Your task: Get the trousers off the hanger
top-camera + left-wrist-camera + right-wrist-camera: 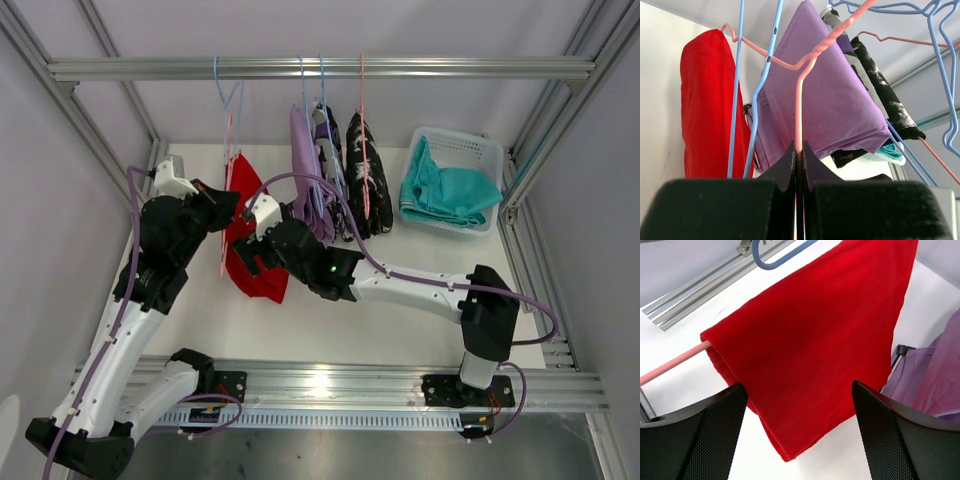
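Note:
Red trousers hang folded over a pink hanger under the top rail. My left gripper is shut on the pink hanger's wire. My right gripper is open, its fingers on either side of the red trousers, close to their lower edge. Lilac trousers, the purple-white-black print pair and the black pair with white blotches hang on other hangers. Teal trousers lie in the white basket.
The metal rail spans the back of the frame. Blue hangers hang beside the pink one. Frame posts stand at the left and right, and a rail runs along the near table edge.

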